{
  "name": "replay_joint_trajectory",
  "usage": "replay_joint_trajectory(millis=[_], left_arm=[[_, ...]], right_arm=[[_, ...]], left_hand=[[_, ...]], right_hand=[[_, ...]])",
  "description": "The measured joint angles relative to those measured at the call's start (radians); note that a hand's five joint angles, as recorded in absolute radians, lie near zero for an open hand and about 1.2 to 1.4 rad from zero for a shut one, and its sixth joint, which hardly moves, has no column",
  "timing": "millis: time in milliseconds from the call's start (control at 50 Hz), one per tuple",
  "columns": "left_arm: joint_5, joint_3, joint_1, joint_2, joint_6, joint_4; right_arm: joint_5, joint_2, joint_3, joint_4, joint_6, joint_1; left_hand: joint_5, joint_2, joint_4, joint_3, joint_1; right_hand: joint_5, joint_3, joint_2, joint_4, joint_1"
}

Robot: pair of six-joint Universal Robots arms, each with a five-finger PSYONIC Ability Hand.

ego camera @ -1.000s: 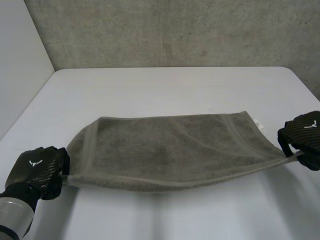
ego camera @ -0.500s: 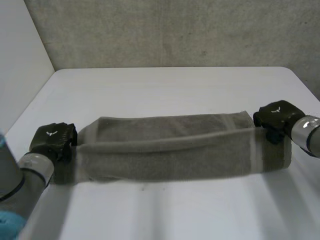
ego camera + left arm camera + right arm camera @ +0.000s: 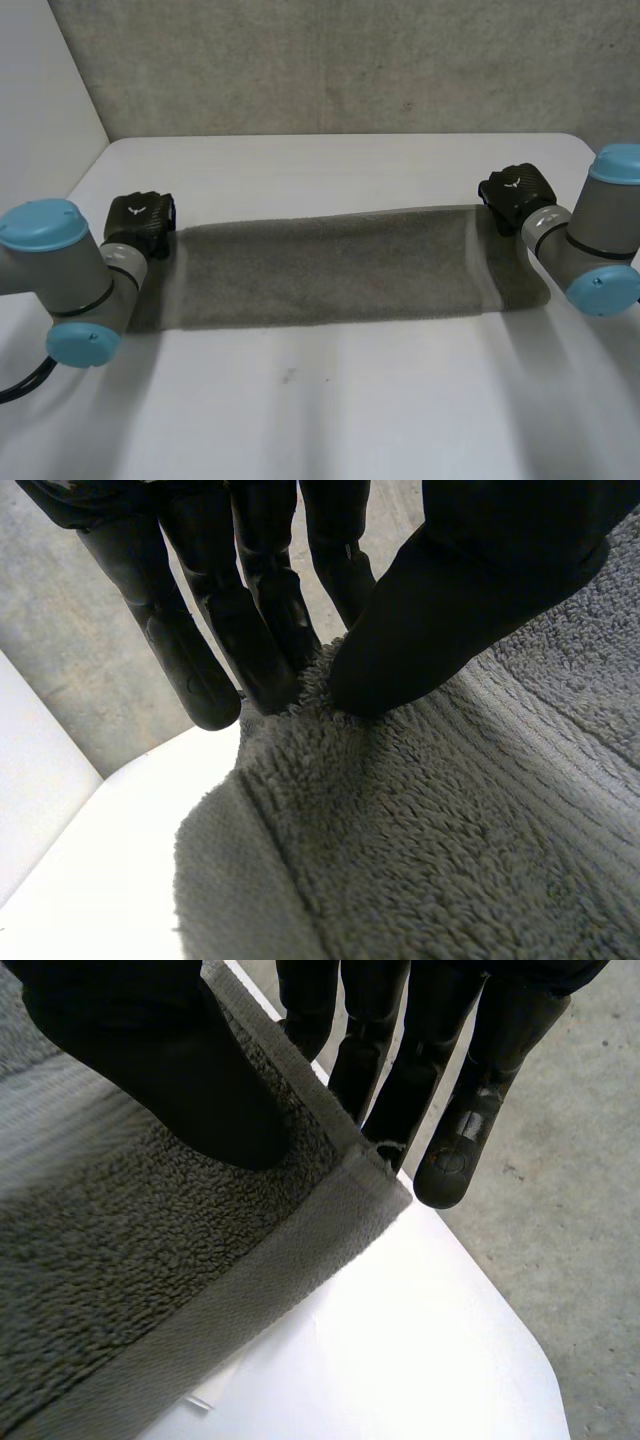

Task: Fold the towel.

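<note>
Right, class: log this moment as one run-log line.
towel: long flat strip on table | left hand: pinches far-left corner | right hand: pinches far-right corner

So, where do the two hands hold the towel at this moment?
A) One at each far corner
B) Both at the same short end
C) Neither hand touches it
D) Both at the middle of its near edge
A: the left hand pinches the far left corner of the towel and the right hand pinches its far right corner, as both wrist views confirm.
</note>
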Motion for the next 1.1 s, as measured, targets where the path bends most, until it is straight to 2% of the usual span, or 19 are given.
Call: replay_joint_trajectory(millis=[120,140,160,180,200,220,240,260,320,460,540,640,720,820,960,1060,1100], left_arm=[[0.003,0.046,-0.008,-0.051,0.0,0.001],[0.004,0.051,-0.009,-0.057,0.0,0.001],[0.005,0.055,-0.011,-0.062,0.0,0.001],[0.007,0.06,-0.013,-0.068,-0.001,0.001],[0.007,0.061,-0.014,-0.069,-0.002,0.002],[0.008,0.065,-0.016,-0.07,-0.003,0.002],[0.008,0.065,-0.016,-0.07,-0.003,0.002],[0.008,0.067,-0.019,-0.066,-0.006,0.002],[0.007,0.063,-0.023,-0.037,-0.012,0.002],[0.002,-0.008,-0.019,0.099,-0.018,0.005],[0.0,-0.117,-0.008,0.238,-0.019,0.009],[0.002,-0.29,0.003,0.391,-0.02,0.019],[0.005,-0.405,0.006,0.472,-0.026,0.047],[0.007,-0.497,0.007,0.515,-0.048,0.108],[0.01,-0.565,0.007,0.522,-0.088,0.197],[0.01,-0.574,0.008,0.52,-0.097,0.215],[0.01,-0.577,0.008,0.518,-0.098,0.218]], right_arm=[[0.013,0.078,-0.081,0.003,-0.003,0.0],[0.016,0.087,-0.091,0.003,-0.003,0.001],[0.021,0.095,-0.101,0.003,-0.003,0.002],[0.034,0.108,-0.118,0.002,-0.002,0.005],[0.038,0.111,-0.121,0.001,-0.002,0.006],[0.052,0.115,-0.131,-0.002,0.0,0.009],[0.052,0.115,-0.131,-0.002,0.0,0.009],[0.071,0.11,-0.139,-0.01,0.004,0.013],[0.095,0.08,-0.136,-0.029,0.016,0.021],[0.109,-0.06,-0.052,-0.054,0.064,0.024],[0.1,-0.231,0.091,-0.05,0.108,0.018],[0.06,-0.382,0.273,0.019,0.118,0.008],[0.022,-0.442,0.386,0.098,0.118,-0.023],[-0.043,-0.465,0.51,0.128,0.113,-0.085],[-0.123,-0.44,0.616,0.043,0.108,-0.159],[-0.149,-0.402,0.633,-0.025,0.108,-0.184],[-0.162,-0.371,0.633,-0.066,0.108,-0.198]], left_hand=[[0.0,0.0,0.0,0.0,0.0],[-0.038,-0.069,-0.063,-0.06,-0.022],[-0.143,-0.181,-0.184,-0.181,-0.139],[-0.341,-0.356,-0.357,-0.351,-0.371],[-0.418,-0.458,-0.435,-0.427,-0.455],[-0.494,-0.534,-0.511,-0.525,-0.539],[-0.494,-0.534,-0.511,-0.525,-0.539],[-0.86,-0.886,-0.889,-0.887,-0.857],[-0.955,-0.989,-0.99,-0.989,-0.953],[-0.994,-1.035,-1.036,-1.034,-0.99],[-0.997,-1.042,-1.042,-1.041,-0.998],[-1.0,-1.048,-1.048,-1.046,-1.003],[-1.001,-1.049,-1.05,-1.048,-1.004],[-1.001,-1.05,-1.051,-1.048,-1.004],[-1.001,-1.051,-1.051,-1.048,-1.004],[-1.001,-1.051,-1.051,-1.048,-1.004],[-1.001,-1.051,-1.051,-1.048,-1.004]], right_hand=[[0.0,-0.001,0.004,0.001,0.002],[0.0,0.0,0.004,0.004,0.002],[-0.159,-0.19,-0.185,-0.17,-0.194],[-0.417,-0.469,-0.468,-0.446,-0.481],[-0.475,-0.528,-0.527,-0.505,-0.541],[-0.738,-0.776,-0.773,-0.77,-0.823],[-0.738,-0.776,-0.773,-0.77,-0.823],[-0.884,-0.928,-0.916,-0.923,-1.052],[-0.92,-0.971,-0.951,-0.954,-1.157],[-0.92,-0.971,-0.951,-0.954,-1.159],[-0.92,-0.971,-0.951,-0.954,-1.159],[-0.921,-0.971,-0.951,-0.954,-1.163],[-0.923,-0.969,-0.951,-0.954,-1.14],[-0.766,-0.773,-0.783,-0.78,-0.888],[-0.714,-0.72,-0.725,-0.723,-0.826],[-0.705,-0.715,-0.718,-0.716,-0.815],[-0.642,-0.638,-0.639,-0.646,-0.738]])
